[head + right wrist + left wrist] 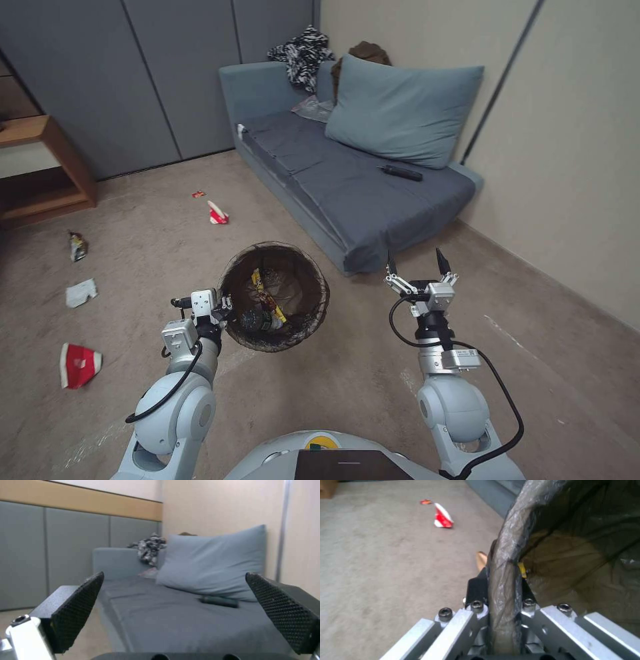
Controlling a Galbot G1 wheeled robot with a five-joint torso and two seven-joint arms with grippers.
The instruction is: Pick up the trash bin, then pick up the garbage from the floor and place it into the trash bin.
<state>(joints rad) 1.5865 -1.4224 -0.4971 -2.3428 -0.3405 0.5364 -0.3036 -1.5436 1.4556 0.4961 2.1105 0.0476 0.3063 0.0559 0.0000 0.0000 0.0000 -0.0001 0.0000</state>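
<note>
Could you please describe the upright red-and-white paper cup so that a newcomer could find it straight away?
Start at the grey sofa and look at the carpet beside its front corner, beyond the trash bin. The paper cup stands there, near a tiny red wrapper. Unlike the flattened red cup, it stands upright with red and white stripes.

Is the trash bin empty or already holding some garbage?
Partly filled: the trash bin, held at its rim by the left hand, contains a yellow wrapper and a clear bottle.
</note>
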